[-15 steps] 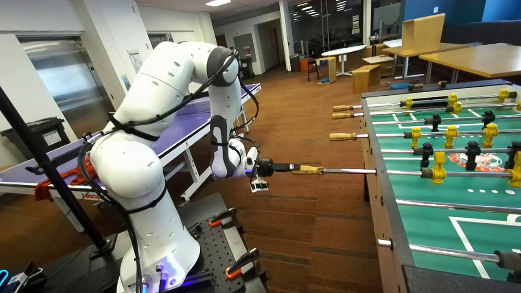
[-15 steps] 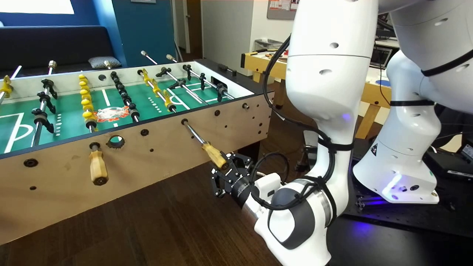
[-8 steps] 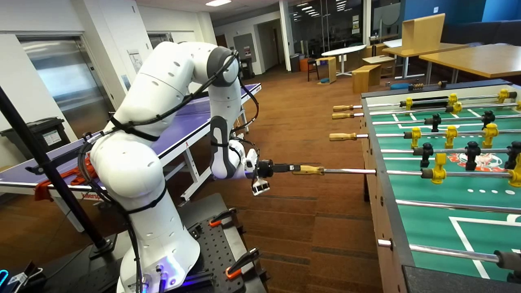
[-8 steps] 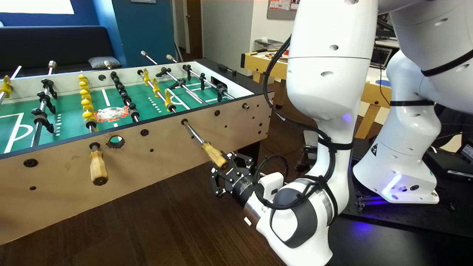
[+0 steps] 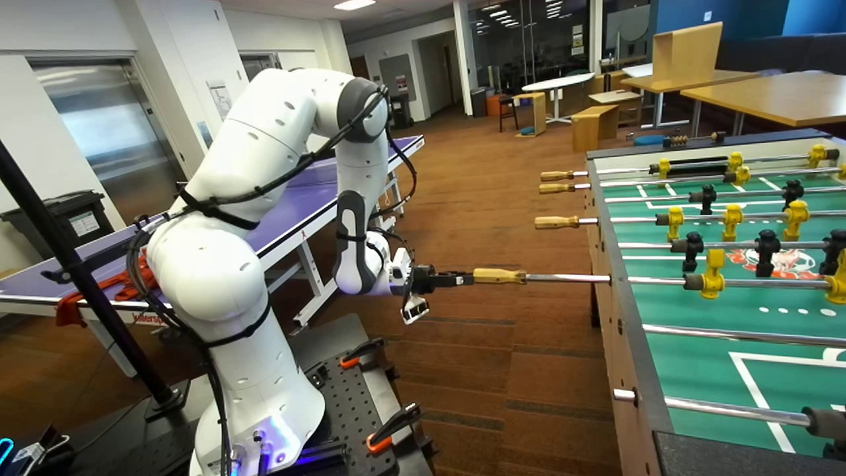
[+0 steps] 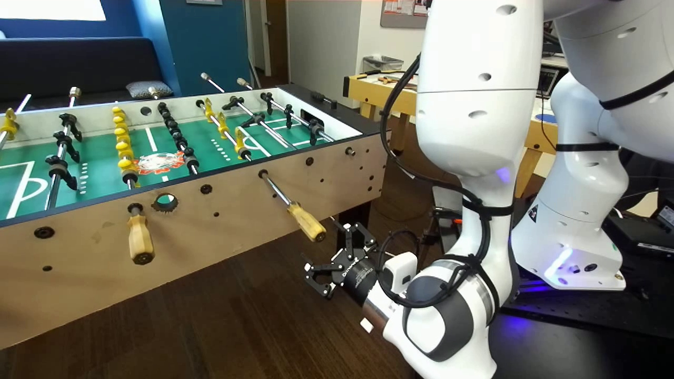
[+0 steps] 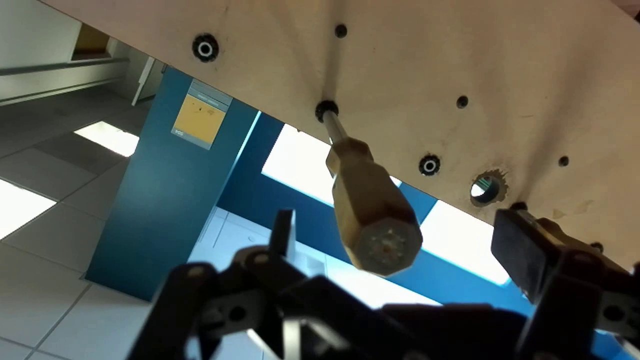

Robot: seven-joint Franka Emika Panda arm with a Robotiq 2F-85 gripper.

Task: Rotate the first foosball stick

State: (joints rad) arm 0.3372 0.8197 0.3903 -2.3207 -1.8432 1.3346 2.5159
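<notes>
The first foosball stick is a silver rod [image 5: 568,278] with a tan wooden handle [image 5: 499,276], jutting far out of the foosball table's side. In the wrist view the octagonal end of this handle [image 7: 377,220] faces the camera, and in an exterior view the whole handle [image 6: 305,222] shows uncovered. My gripper [image 7: 401,239] stands wide open, one finger [image 7: 283,230] to the left of the handle's end and the other to the right. Neither finger touches the handle. Seen from the side, my fingertips [image 5: 469,279] come just up to its end.
The foosball table's tan side wall [image 6: 237,221] stands ahead of my gripper. Another tan handle [image 6: 140,239] sticks out of it on a shorter stub, and further handles [image 5: 556,222] line the same side. Behind the arm is a purple table-tennis table [image 5: 310,192].
My gripper, which was around the end of the handle, has opened wide and drawn back toward the arm's base. The handle stays in about the same place.
</notes>
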